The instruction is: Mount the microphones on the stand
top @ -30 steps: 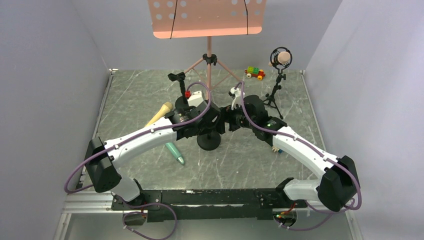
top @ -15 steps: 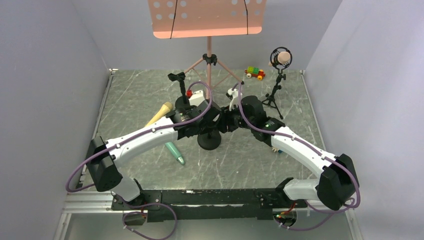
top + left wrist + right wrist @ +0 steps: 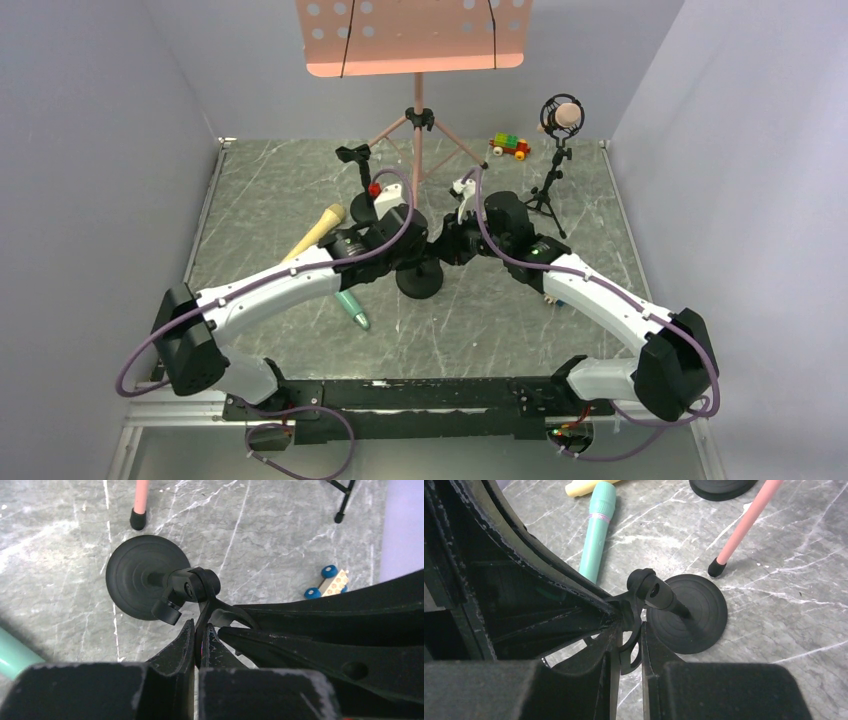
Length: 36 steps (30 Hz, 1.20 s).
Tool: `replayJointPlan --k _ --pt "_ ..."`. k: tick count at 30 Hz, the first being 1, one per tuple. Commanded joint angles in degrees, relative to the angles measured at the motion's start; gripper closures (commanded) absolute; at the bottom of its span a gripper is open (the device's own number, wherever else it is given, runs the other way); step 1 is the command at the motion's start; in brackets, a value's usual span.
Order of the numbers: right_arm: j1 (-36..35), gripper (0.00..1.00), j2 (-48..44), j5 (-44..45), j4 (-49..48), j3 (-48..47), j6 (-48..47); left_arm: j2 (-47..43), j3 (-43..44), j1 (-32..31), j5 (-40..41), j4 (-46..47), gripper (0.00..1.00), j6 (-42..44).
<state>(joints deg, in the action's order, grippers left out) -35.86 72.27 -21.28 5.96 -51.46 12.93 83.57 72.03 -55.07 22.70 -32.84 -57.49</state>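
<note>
A black stand (image 3: 418, 283) with a round base is in the middle of the table. My left gripper (image 3: 420, 246) and right gripper (image 3: 446, 244) meet at its top clip. In the left wrist view my left gripper (image 3: 200, 630) is shut on a thin prong of the clip (image 3: 192, 585), above the base (image 3: 135, 577). In the right wrist view my right gripper (image 3: 629, 642) is shut on the clip's other curved prong (image 3: 630, 652). The teal microphone (image 3: 350, 305) and the yellow microphone (image 3: 318, 228) lie on the table to the left. A pink microphone (image 3: 564, 118) sits in a tripod stand at the back right.
A pink music stand (image 3: 418, 120) spreads its legs behind the middle stand. Another black stand (image 3: 354, 157) rises at the back left. A toy car (image 3: 509, 146) lies at the back right, and another (image 3: 327, 580) shows near my right arm. Grey walls enclose the table.
My right gripper's jaws have closed onto the clip's prong. My left arm has shifted slightly left, still shut on the clip.
</note>
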Motion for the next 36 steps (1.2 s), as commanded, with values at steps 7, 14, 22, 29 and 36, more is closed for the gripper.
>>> replayJointPlan --k 7,14,22,29,36 --pt "4.2 1.0 0.3 -3.8 -3.0 2.5 -1.7 -8.1 -12.4 4.7 -16.2 18.4 1.0 9.5" --pt "5.9 1.0 0.7 -5.3 -3.5 2.9 -1.7 -10.5 -17.2 8.9 -23.5 24.3 1.0 14.0" --pt "6.7 1.0 1.4 -5.6 -3.3 2.7 -2.0 -9.1 -14.0 9.5 -20.3 16.4 1.0 19.4" --pt "8.2 1.0 3.5 -6.7 -2.7 2.3 -2.2 -9.0 -15.7 10.7 -22.5 18.1 1.0 23.3" --pt "9.6 1.0 4.7 -8.6 -2.9 2.5 -2.7 -9.1 -16.7 12.6 -29.3 21.9 1.0 27.7"
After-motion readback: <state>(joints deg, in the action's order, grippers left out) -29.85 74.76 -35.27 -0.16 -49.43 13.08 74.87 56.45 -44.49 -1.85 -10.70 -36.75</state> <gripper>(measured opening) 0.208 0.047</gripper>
